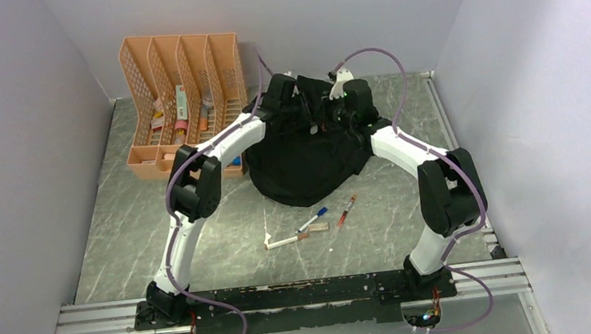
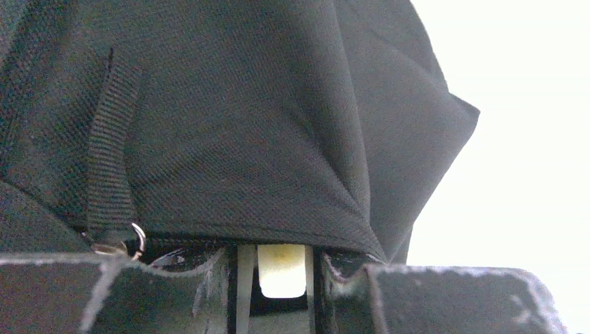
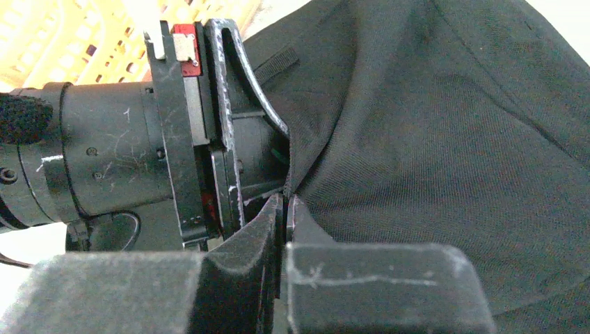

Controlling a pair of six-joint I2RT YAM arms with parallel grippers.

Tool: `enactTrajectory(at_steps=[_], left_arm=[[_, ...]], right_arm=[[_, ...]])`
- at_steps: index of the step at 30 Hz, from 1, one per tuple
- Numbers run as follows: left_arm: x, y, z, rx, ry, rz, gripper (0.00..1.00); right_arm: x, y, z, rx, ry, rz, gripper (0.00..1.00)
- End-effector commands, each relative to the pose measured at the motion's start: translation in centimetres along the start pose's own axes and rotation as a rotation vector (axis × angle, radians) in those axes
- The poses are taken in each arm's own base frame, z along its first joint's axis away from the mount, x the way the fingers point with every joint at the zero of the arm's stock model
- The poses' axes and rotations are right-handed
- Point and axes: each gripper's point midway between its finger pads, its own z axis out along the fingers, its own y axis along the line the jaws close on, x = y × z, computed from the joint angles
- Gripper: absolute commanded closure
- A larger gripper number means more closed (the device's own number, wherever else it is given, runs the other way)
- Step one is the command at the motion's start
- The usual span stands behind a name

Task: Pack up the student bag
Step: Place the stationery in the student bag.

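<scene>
The student bag, a large black soft fabric backpack with a rounded dome shape, sits on the grey marbled tabletop toward the far side, about midway between left and right. Both arms reach over it and meet at its far upper edge. The left gripper comes in from the left and the right gripper from the right, the two close together. In the right wrist view the right gripper's black fingers are pressed almost together, and a fold of the bag's cloth runs down into the thin slit between them. Creases spread from that pinch across the panel. In the left wrist view the left gripper's jaws stand part-way apart. The bag's stitched hem lies across their tips, and a black webbing strap ending in a small metal ring hangs just to the left. I cannot tell whether those jaws actually clamp the hem. A peach plastic latticed file organiser with upright slots stands at the far left, just beside the bag. On the near side of the bag, apart from it, lie a blue-capped marker, a red pen and a white marker.
</scene>
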Motion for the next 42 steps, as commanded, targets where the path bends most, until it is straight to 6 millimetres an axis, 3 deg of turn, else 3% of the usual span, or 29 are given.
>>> enactTrajectory(at_steps=[1,3,6,11,13,18,33,38,42], left_arm=[[-4.2,-3.3,1.0,0.145,-0.166,-0.09,0.95],[-4.6,-3.7,1.6,0.18,-0.19,-0.113,0.9],[-4.8,-4.4,2.1,0.228,-0.2,-0.116,0.74],[-4.5,-4.7,1.3,0.235,-0.191,-0.07,0.44],[-4.2,-4.7,0.8,0.234,-0.186,-0.054,0.38],[-3.0,-4.5,-0.5,0.238,-0.147,-0.016,0.38],[-1.9,-4.6,-9.2,0.224,-0.15,0.168,0.53],[-0.2,-3.2,-11.7,0.197,-0.138,0.288,0.55],[3.0,-2.4,-13.3,0.224,-0.086,0.408,0.53]], right_arm=[[-2.6,2.8,-1.2,-0.076,-0.081,0.051,1.0],[-2.5,2.9,-1.2,-0.079,-0.081,0.064,1.0],[-2.4,2.9,-1.3,-0.081,-0.081,0.064,1.0],[-2.2,2.8,-1.1,-0.078,-0.073,0.058,1.0],[-2.2,2.8,-1.0,-0.077,-0.073,0.058,1.0],[-2.3,2.8,-1.0,-0.077,-0.074,0.053,1.0],[-2.3,1.4,-1.4,-0.011,-0.087,0.051,1.0],[-2.4,0.8,-1.6,0.01,-0.085,0.027,1.0],[-2.5,0.4,-1.5,0.025,-0.068,0.002,1.0]])
